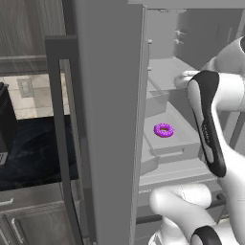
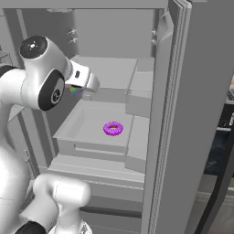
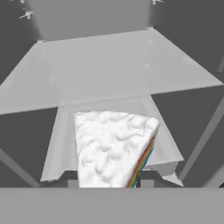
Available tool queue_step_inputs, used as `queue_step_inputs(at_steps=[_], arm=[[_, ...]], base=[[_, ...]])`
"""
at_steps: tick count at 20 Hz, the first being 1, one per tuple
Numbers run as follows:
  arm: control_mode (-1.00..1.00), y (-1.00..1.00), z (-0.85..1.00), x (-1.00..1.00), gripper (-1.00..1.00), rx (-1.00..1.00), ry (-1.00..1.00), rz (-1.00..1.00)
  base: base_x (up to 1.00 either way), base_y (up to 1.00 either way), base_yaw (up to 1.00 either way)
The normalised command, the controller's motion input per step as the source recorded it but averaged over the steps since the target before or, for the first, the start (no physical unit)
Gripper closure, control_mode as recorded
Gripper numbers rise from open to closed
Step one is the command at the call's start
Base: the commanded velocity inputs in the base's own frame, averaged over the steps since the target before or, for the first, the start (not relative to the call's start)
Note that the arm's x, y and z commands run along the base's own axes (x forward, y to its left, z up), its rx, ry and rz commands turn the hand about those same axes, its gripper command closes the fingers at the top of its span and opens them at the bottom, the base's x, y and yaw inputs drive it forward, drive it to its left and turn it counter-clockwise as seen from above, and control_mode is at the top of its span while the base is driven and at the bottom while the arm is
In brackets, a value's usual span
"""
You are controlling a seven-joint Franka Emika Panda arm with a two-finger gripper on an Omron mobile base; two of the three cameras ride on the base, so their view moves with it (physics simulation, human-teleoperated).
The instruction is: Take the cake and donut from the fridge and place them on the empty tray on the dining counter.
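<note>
My gripper [image 3: 107,186] sits inside the open fridge [image 1: 105,119], fingers clamped on the cake [image 3: 111,146] w/ rainbow edge showing, above the shelf; donut [image 2: 113,128] lies apart on lower shelf [image 2: 87,123], untouched.

Arm: we see it rise from the base, bend at the elbow and reach forward, far into the scene.
Wrist: tilted steeply, fingers pointing downward.
Gripper [image 3: 107,183]: our jaws sit narrowly parted, closed on the cake [image 3: 113,148].
</note>
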Motion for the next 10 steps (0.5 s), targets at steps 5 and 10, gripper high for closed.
queue_step_inputs(at_steps=[5,10], arm=[[-1.00,0.00,0.00,-1.00,1.00,-0.04,-0.07,0.07],[-1.00,0.05,0.05,-1.00,1.00,-0.01,-0.06,0.10]], base=[[0.00,0.00,0.00],[0.00,0.00,0.00]])
